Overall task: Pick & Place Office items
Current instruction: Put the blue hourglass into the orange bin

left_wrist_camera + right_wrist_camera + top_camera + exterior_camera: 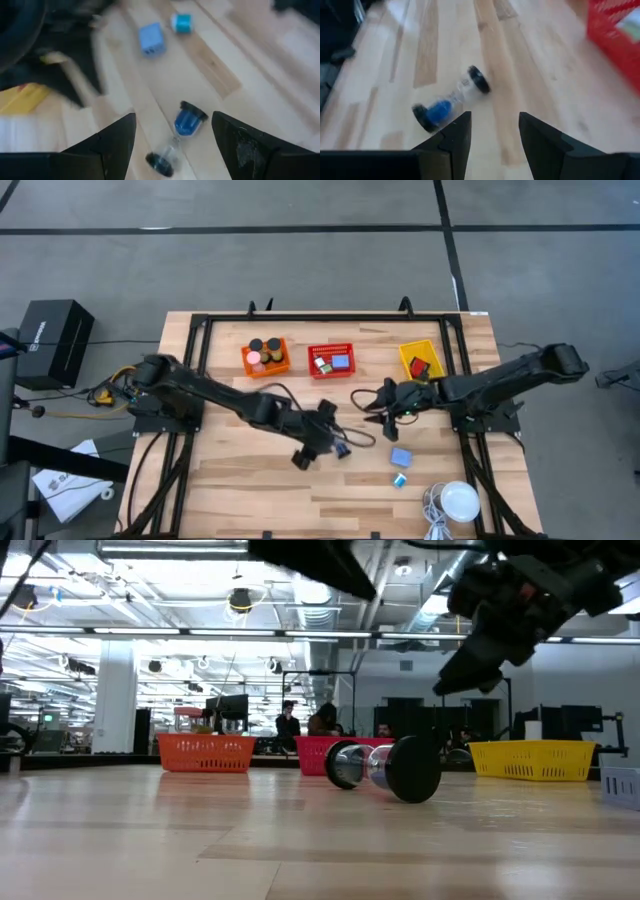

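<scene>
An hourglass [177,136] with blue sand and black end caps lies on its side on the wooden table, also seen in the right wrist view [451,100] and the low view [385,768]. My left gripper [322,454] hangs above the table's middle, partly open, its fingers [115,140] raised on either side of the hourglass and clear of it. My right gripper [378,408] is open and slants down toward the hourglass from the right, short of it [495,117]. A blue block [401,457] and a small cyan cylinder [399,480] rest on the table nearer the front.
Along the far side stand an orange basket [266,357] with dark, tan and pink bits, a red basket [330,361] with small blocks, and a yellow basket [421,360] with a red piece. A white dome with a cable [460,502] sits at the near right.
</scene>
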Controlling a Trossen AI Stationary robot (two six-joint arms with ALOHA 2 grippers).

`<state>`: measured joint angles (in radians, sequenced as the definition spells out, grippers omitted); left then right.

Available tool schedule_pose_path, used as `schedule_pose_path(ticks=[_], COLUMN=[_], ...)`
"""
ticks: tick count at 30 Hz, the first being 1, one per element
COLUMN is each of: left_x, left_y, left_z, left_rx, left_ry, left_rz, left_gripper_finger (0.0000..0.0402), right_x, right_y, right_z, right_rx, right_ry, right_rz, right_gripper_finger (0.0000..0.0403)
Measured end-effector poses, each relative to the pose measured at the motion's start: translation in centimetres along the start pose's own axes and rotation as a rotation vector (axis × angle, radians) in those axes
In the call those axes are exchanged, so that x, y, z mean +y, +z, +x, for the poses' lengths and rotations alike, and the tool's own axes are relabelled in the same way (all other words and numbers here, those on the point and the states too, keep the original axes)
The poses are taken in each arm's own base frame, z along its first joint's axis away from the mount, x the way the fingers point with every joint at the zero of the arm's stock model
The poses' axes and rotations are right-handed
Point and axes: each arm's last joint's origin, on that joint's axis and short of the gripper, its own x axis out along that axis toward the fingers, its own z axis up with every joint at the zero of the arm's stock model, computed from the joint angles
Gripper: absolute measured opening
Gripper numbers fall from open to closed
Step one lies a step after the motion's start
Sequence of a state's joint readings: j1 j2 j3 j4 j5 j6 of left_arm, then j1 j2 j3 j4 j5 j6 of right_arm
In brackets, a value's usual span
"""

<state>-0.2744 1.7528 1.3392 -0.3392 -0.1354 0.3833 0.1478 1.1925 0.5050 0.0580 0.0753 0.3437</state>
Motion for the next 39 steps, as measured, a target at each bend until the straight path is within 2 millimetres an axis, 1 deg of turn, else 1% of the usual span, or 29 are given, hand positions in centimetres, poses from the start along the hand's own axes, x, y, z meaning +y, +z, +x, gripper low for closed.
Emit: schedule_pose_path(ticks=[2, 3, 5, 8, 12, 15, 18, 20, 21, 23, 26, 27, 29, 32, 35, 39], left_x=[0.8, 1.2, 1.7, 1.7, 0.9, 0.1, -0.5, -0.8, -1.0, -1.0, -1.1, -1.2, -1.2, -1.2, -1.1, -1.1], left_y=[0.3, 0.2, -0.2, -1.9, -4.9, -6.8, -8.1, -8.4, -8.9, -9.2, -9.7, -9.7, -9.6, -9.5, -9.5, -9.4], left_z=[-2.1, -3.2, -5.2, -7.3, -8.8, -8.9, -8.9, -8.8, -8.8, -8.6, -8.5, -8.4, -8.3, -8.3, -8.3, -8.3], left_rx=[-0.017, -0.028, -0.071, -0.070, -0.043, -0.077, -0.135, -0.176, -0.164, -0.180, -0.178, -0.175, -0.178, -0.188, -0.196, -0.200], left_ry=[0.014, 0.019, 0.032, 0.067, 0.146, 0.178, 0.183, 0.187, 0.185, 0.191, 0.196, 0.194, 0.195, 0.194, 0.195, 0.194], left_rz=[-0.107, -0.160, -0.242, -0.319, -0.401, -0.456, -0.479, -0.484, -0.483, -0.487, -0.488, -0.487, -0.488, -0.487, -0.488, -0.488], left_gripper_finger=[0.0255, 0.0255, 0.0255, 0.0255, 0.0255, 0.0255, 0.0255, 0.0255, 0.0255, 0.0255, 0.0255, 0.0255, 0.0255, 0.0255, 0.0255, 0.0255], right_x=[0.4, 0.7, 1.3, 2.3, 3.7, 4.7, 5.5, 6.0, 6.2, 6.7, 7.3, 7.2, 7.4, 6.9, 6.0, 4.9], right_y=[0.1, 0.1, 0.4, 0.6, 0.5, 0.6, 1.0, 1.4, 1.5, 2.0, 2.6, 2.5, 3.0, 3.5, 4.1, 4.7], right_z=[1.0, 1.4, 2.1, 3.1, 4.8, 6.0, 6.9, 7.6, 7.8, 8.1, 8.9, 9.0, 9.7, 10.6, 11.5, 12.1], right_rx=[-0.008, -0.006, 0.003, 0.015, 0.044, 0.076, 0.135, 0.185, 0.214, 0.252, 0.302, 0.335, 0.343, 0.371, 0.404, 0.449], right_ry=[0.014, 0.021, 0.032, 0.052, 0.073, 0.081, 0.076, 0.079, 0.073, 0.068, 0.059, 0.048, 0.033, -0.020, -0.074, -0.122], right_rz=[0.059, 0.061, 0.001, -0.096, -0.126, -0.144, -0.145, -0.134, -0.137, -0.144, -0.150, -0.151, -0.118, 0.007, 0.149, 0.219], right_gripper_finger=[0.0157, 0.0157, 0.0157, 0.0157, 0.0162, 0.0177, 0.0201, 0.0218, 0.0227, 0.0242, 0.0256, 0.0258, 0.0260, 0.0260, 0.0260, 0.0260])
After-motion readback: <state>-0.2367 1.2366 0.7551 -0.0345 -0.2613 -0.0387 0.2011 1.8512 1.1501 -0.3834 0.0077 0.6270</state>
